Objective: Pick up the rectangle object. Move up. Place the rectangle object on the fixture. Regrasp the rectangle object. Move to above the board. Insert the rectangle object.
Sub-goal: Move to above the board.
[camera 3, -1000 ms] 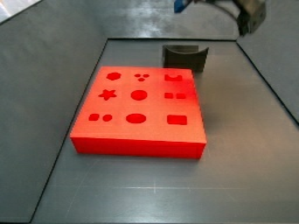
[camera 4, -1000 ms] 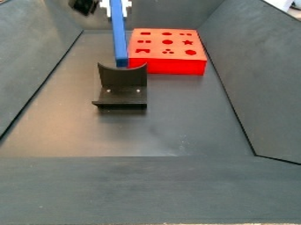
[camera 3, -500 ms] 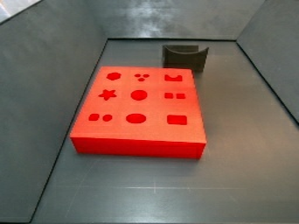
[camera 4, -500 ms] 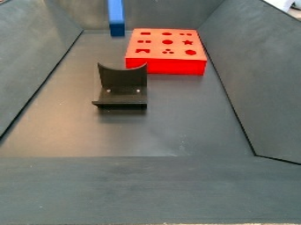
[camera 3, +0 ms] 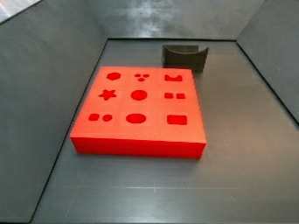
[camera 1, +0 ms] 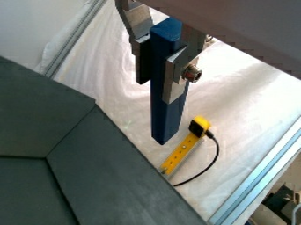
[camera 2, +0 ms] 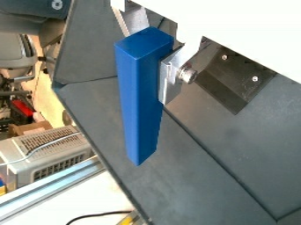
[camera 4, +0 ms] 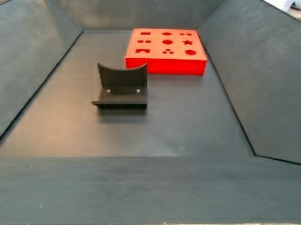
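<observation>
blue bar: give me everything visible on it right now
The rectangle object is a slim, long, matte blue bar with square edges and plain faces, no markings visible. It shows only in both wrist views, clamped near its upper end between the silver fingers of the tool, its long lower part hanging free. Only the fingers touch it. Neither side view shows the bar or the tool, so its place relative to the board and fixture cannot be told.

Even overhead light, soft shadows; glare on floor (camera 3: 152,188); wrist views slightly blurred, bkgd bright.
</observation>
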Available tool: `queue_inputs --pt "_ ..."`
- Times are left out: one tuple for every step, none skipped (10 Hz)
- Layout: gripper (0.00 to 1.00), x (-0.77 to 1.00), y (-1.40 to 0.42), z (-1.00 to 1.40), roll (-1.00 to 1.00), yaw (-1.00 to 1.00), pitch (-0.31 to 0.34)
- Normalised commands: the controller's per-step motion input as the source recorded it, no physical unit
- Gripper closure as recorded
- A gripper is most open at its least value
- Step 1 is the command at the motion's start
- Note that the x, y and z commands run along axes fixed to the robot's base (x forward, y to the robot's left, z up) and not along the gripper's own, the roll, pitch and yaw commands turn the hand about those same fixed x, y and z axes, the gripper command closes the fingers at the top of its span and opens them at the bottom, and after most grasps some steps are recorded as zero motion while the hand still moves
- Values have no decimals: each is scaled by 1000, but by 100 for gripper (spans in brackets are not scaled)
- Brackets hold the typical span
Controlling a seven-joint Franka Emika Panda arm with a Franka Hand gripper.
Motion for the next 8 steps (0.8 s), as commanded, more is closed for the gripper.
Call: queue_inputs --pt "100 -1 13 409 -68 58 124" --pt "100 11 2 230 -61 71 137" --pt "100 -417 -1000 -72 -1000 -122 -35" --pt "100 -417 -1000 -68 -1000 -120 -40" --pt "100 -444 -1000 -58 -1000 -125 -50" --pt "100 -448 -1000 -70 -1000 -129 -50" --pt "100 -456 -1000 -66 -1000 -139 -47" --pt "100 -460 -1000 -62 -1000 -143 -39"
